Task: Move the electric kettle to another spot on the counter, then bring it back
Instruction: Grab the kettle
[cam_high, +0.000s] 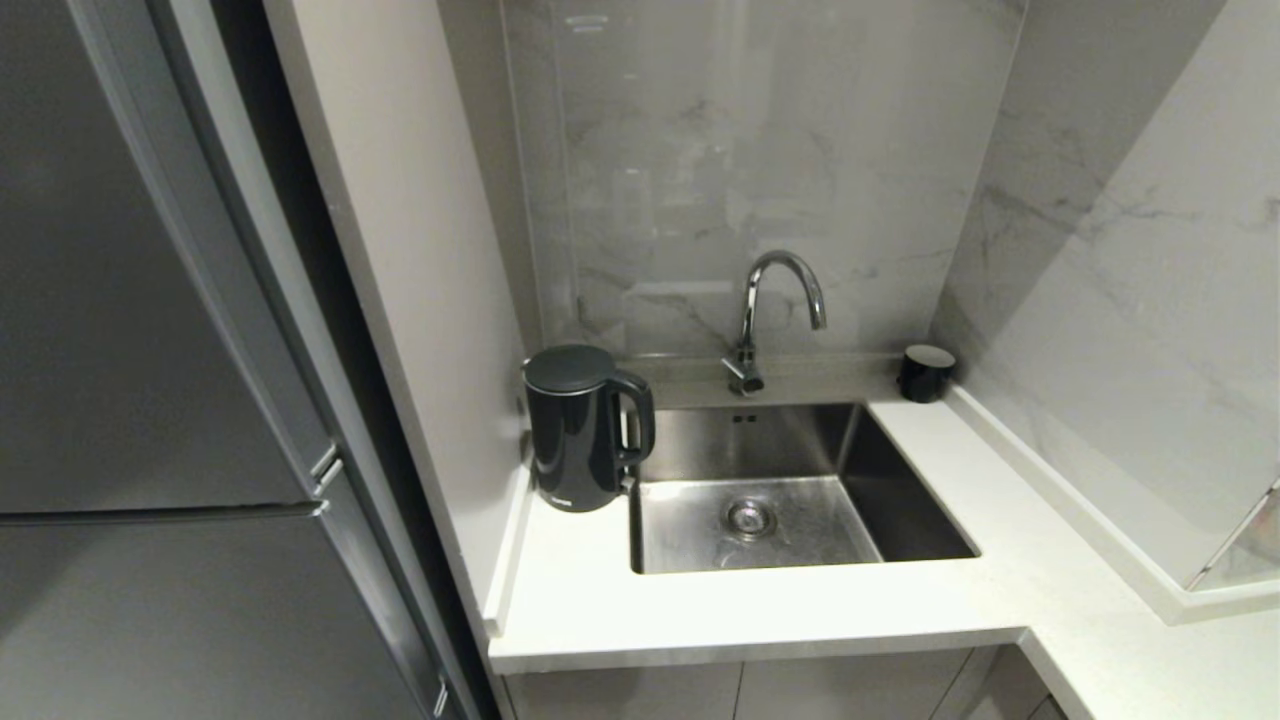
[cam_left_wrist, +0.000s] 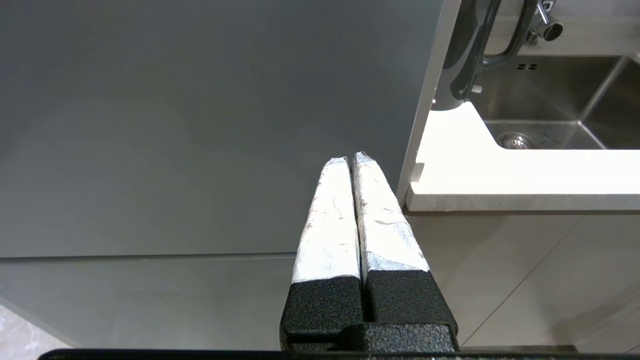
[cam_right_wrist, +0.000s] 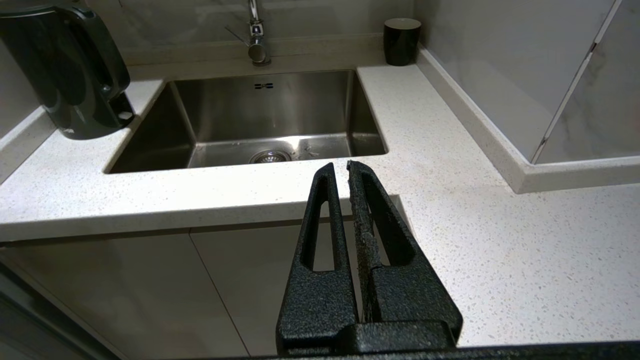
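Note:
The electric kettle (cam_high: 580, 430) is a glossy black cylinder with a loop handle facing the sink. It stands upright on the white counter (cam_high: 700, 610) in the back left corner, against the side panel. It also shows in the right wrist view as the kettle (cam_right_wrist: 65, 75), and partly in the left wrist view as the kettle (cam_left_wrist: 462, 55). My left gripper (cam_left_wrist: 350, 157), its fingers wrapped in white tape, is shut and empty, low in front of a grey cabinet face. My right gripper (cam_right_wrist: 339, 166) is shut and empty, below the counter's front edge. Neither arm appears in the head view.
A steel sink (cam_high: 790, 490) with a chrome tap (cam_high: 775, 310) sits right of the kettle. A small black cup (cam_high: 925, 372) stands at the back right corner. A tall grey cabinet (cam_high: 150, 400) fills the left. The counter runs on to the right along a marble wall.

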